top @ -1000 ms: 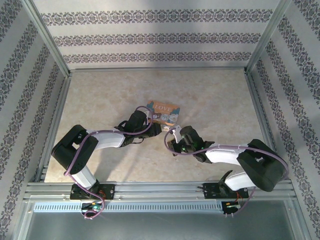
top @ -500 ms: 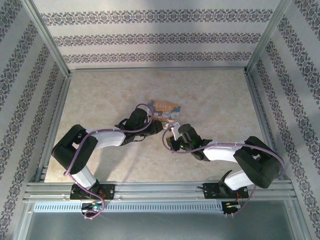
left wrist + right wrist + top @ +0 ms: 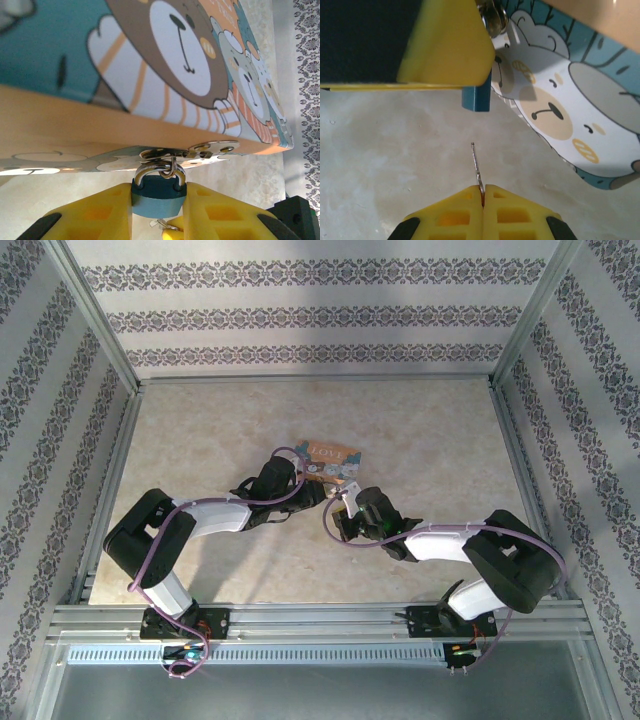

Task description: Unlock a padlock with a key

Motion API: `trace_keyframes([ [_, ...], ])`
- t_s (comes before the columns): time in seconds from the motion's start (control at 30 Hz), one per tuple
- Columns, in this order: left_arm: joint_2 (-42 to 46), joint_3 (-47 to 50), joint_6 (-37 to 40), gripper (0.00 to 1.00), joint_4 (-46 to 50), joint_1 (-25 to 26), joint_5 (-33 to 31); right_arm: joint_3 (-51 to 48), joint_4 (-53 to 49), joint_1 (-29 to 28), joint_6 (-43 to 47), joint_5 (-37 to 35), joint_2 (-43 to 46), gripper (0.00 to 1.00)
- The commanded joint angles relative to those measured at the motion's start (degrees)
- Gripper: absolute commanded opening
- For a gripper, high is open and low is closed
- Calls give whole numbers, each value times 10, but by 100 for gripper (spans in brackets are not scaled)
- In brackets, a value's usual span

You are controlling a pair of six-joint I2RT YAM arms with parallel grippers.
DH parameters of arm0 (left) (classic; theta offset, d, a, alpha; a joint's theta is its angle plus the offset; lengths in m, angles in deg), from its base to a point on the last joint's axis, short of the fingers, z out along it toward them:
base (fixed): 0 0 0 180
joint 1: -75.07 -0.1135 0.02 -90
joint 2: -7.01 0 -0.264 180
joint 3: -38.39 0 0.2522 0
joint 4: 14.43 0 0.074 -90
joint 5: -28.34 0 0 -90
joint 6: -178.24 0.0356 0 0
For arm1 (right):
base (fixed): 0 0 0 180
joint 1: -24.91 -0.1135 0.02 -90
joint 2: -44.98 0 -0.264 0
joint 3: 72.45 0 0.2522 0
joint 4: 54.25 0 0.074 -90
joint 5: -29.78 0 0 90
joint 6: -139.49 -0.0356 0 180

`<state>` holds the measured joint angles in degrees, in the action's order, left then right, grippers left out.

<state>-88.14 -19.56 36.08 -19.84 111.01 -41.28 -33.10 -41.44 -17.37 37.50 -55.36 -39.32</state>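
The padlock (image 3: pixel 159 197) hangs from the box (image 3: pixel 150 75), key (image 3: pixel 476 162) nearby.

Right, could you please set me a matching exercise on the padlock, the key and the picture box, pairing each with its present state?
Things:
1. padlock
2. key
3. picture box

States:
A. pinched in the shut right jaws, tip just short of the padlock
B. resting on the table, cartoon bears printed on it
C. hooked through the hasp, body clamped between the left jaws

Pairs: 1-C, 2-A, 3-B.
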Motion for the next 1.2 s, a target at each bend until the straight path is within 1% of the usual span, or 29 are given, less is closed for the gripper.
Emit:
trace_keyframes([
  [0.0,-3,-19,-7,28,-4,6,4,16,28,-7,2,-8,-12,0],
  [0.37,-5,-17,-7,28,-6,6,4,21,39,-7,-6,0,-21,0],
  [1.17,-6,-13,-11,28,-12,6,4,13,52,-6,-23,-21,-11,0],
])
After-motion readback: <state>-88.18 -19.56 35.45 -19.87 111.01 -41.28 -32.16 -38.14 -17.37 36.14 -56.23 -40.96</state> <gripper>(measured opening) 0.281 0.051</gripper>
